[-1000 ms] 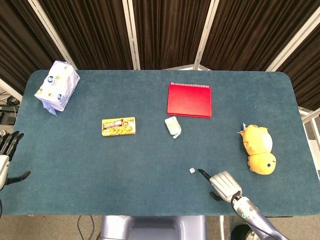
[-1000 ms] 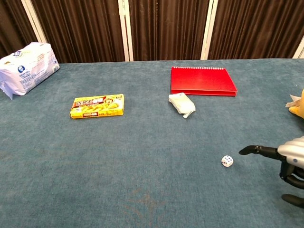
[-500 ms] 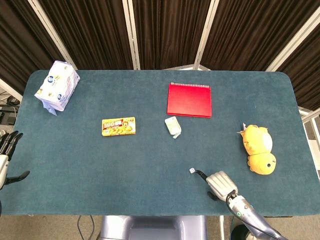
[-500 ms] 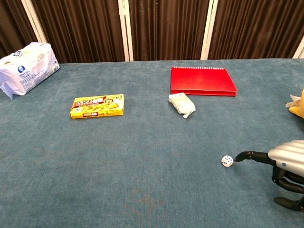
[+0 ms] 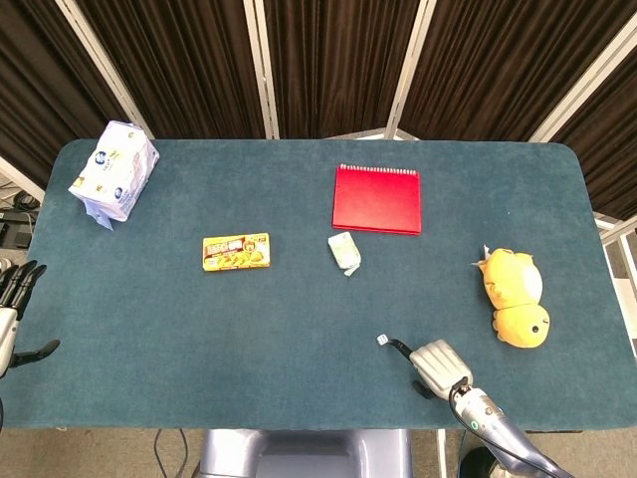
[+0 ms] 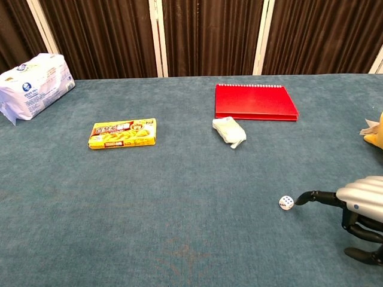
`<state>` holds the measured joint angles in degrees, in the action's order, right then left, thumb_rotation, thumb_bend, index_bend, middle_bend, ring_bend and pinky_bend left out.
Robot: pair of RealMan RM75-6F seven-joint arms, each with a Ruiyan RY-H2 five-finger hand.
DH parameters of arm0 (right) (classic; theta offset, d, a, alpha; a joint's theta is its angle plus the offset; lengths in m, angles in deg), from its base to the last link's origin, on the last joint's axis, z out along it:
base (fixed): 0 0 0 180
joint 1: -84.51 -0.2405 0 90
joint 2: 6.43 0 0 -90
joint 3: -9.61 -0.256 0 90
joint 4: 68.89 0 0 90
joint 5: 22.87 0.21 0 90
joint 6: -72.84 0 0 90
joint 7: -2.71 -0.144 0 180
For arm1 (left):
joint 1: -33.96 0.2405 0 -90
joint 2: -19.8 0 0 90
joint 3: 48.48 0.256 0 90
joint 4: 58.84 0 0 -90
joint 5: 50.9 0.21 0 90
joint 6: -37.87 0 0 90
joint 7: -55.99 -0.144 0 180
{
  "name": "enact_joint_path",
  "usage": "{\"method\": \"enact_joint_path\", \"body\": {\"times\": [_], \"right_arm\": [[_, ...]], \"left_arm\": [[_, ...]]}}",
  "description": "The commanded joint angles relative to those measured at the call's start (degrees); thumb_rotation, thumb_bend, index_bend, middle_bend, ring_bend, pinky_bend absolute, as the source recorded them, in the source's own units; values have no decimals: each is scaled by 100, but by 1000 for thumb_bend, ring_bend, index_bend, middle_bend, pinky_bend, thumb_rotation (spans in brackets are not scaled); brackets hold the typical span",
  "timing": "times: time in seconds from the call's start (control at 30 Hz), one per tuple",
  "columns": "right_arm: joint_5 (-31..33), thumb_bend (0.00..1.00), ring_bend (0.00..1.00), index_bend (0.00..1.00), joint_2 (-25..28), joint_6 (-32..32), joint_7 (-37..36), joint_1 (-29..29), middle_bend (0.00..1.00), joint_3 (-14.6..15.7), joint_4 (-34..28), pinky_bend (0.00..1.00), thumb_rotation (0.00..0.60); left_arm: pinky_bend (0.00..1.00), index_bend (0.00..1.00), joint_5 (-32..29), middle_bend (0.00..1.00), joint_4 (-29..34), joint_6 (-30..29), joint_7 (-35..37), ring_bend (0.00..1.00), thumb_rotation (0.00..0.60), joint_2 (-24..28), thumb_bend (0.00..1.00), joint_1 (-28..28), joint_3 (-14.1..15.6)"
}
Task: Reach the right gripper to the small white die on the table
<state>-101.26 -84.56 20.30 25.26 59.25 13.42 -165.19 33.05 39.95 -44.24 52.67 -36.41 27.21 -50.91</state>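
One outstretched dark finger of the silver-backed right hand (image 6: 359,209) leads the reach; its tip lies just beside the small white die with dark pips (image 6: 286,202), and whether it touches cannot be told from either view. The hand holds nothing: one finger is extended and the others curl under the palm. The die sits on the blue felt table (image 6: 179,239), near its front edge and right of centre. To finish well, I judge the hand should creep leftward low and slowly, since so light a cube would skid or tumble at a careless nudge; bringing the thumb round to the far side would steady it.

At the near left edge, the left hand (image 5: 12,309) hangs off the table with its dark fingers spread, grasping nothing.

Further back lie the closed packages: a yellow printed snack box (image 6: 122,133), flat and sealed, and a small pale crumpled sachet (image 6: 229,131) just in front of a red spiral-bound notebook (image 6: 255,101). A white plastic tissue pack (image 6: 33,84) sits at the far left; its contents cannot be seen. A yellow plush toy (image 5: 516,296) rests at the right.
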Motion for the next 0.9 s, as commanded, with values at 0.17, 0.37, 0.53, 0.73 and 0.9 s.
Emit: {"method": "enact_joint_path", "body": {"times": [0.17, 0.37, 0.53, 0.73, 0.9], "right_arm": [[-114, 402, 845, 113, 21, -133, 31, -7, 871, -4, -90, 1000, 600], [-145, 403, 845, 113, 30, -181, 103, -64, 872, -63, -209, 1000, 600], [-64, 402, 845, 115, -12, -145, 227, -126, 871, -102, -234, 1000, 600], [108, 402, 845, 120, -83, -61, 366, -174, 871, -98, -193, 1000, 600], [232, 402, 846, 121, -99, -20, 407, -197, 871, -81, -161, 1000, 600]], "left_arm": [[0, 0, -4, 0, -4, 11, -12, 0, 600, -8, 0, -5, 1], [0, 0, -5, 0, -5, 13, -19, 0, 600, -10, 0, -7, 1], [0, 0, -5, 0, -8, 5, 0, 0, 600, -5, 0, -4, -2], [0, 0, -11, 0, -20, 11, 22, 0, 600, 0, 0, -5, -3], [0, 0, -16, 0, -23, 22, 27, 0, 600, 0, 0, -11, -4]]}}
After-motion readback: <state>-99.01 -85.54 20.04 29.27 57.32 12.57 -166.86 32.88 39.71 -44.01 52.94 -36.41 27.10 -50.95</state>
